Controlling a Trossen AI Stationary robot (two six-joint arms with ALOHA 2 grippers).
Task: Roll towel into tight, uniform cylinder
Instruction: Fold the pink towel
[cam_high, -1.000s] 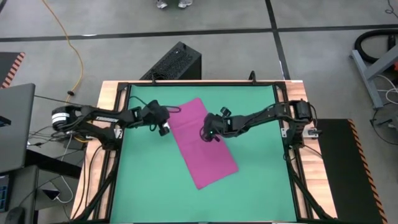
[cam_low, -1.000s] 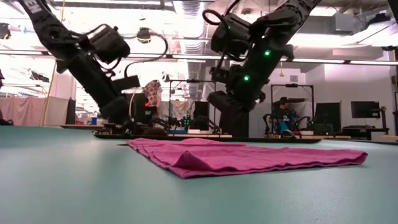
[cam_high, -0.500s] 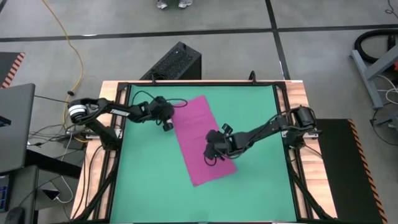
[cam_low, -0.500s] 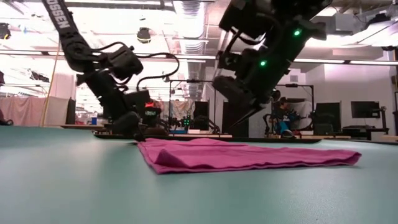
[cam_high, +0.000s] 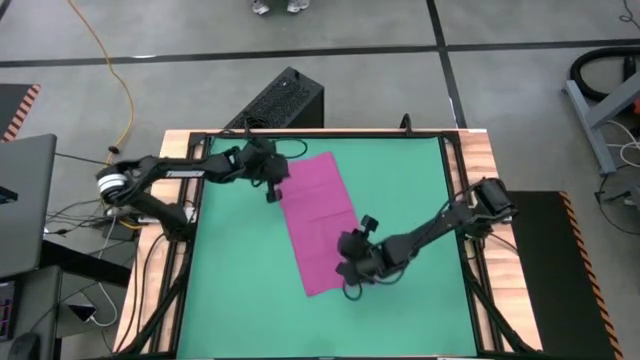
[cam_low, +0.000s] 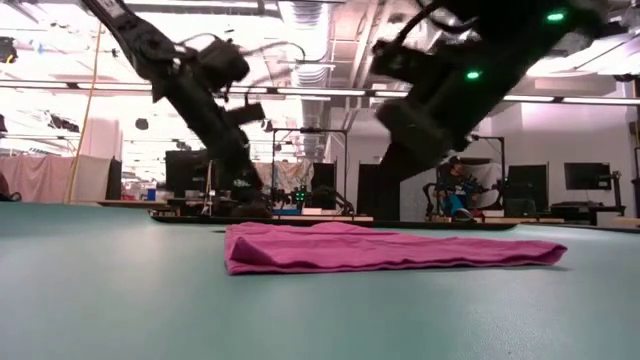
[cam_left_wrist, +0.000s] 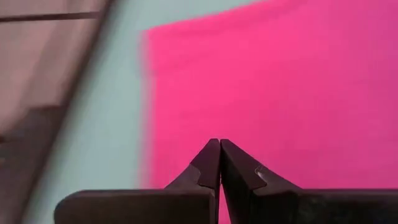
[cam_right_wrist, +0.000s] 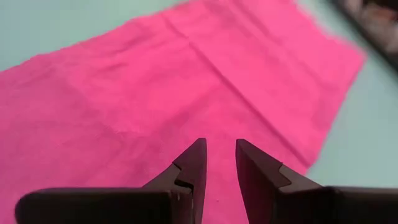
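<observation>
Towel (cam_high: 318, 222) lies flat on green mat (cam_high: 420, 180), centre-left of the high frame, long axis running upper-centre down toward lower-centre, slightly skewed. No roll started: no curled edge, no cylinder anywhere. Looks folded to a narrow strip, so prep seems done; whole rolling step left, by my read.

L gripper (cam_high: 272, 190) at upper-left corner of towel, over the cloth edge. Fingers pressed together, nothing between them in the wrist view.

R gripper (cam_high: 347, 282) at lower-right end of towel, over the cloth. Fingers (cam_right_wrist: 191, 163) stand a narrow gap apart, empty, towel below them, not pinched.

Materials: towel is magenta-pink, soft, matte, fine nap. One crease line crosses it in the R wrist view. Low view shows it (cam_low: 380, 248) as a thin layered slab, near end rounded like a fold, far end tapering thin. Edges straight-ish, corners fairly square. No tag seen. Mat smooth, uniform, flat, wood frame (cam_high: 180, 150) round it.

Judgement: roll likely starts from a short end; both ends need even tension for a uniform cyl.
</observation>
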